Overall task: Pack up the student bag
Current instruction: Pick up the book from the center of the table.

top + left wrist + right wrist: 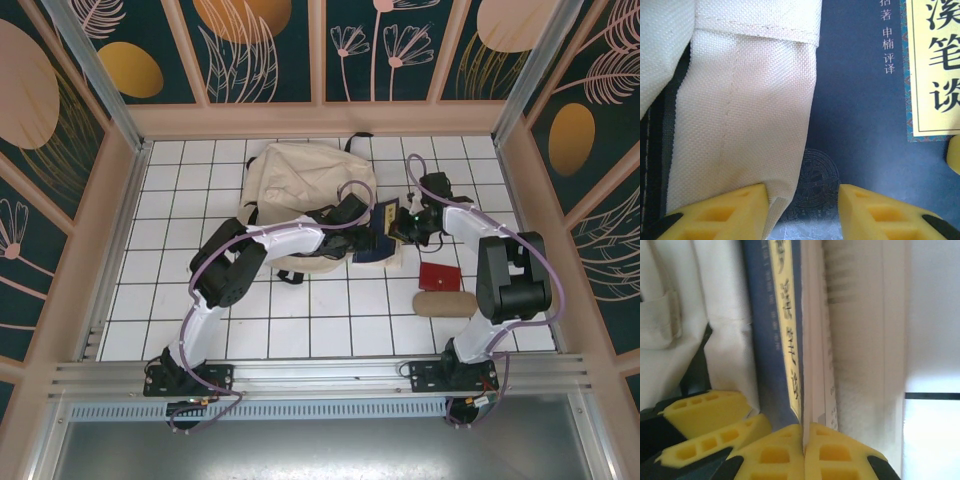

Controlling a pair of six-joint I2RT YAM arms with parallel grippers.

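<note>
Bag at the back, book against its right side.
The bag (300, 180) lay far back on the table (180, 300), its cloth overlapping the left part of the book (376, 250). The left gripper (805, 197) sat over that overlap; the right gripper (804, 440) pinched the book's right edge. Right of the book lay a wallet (439, 275), with a pouch (445, 304) just before it.

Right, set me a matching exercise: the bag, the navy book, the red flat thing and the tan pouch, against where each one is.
Things:
1. student bag
2. navy book
3. red flat item
4. tan pouch

Places:
A. closest of the four to the near edge of the tiled table
B. clamped at its edge in the right gripper, jaws shut
C. cream, farthest back on the table
D. flat on the tiles just beyond the tan pouch

Pairs: 1-C, 2-B, 3-D, 4-A
</note>
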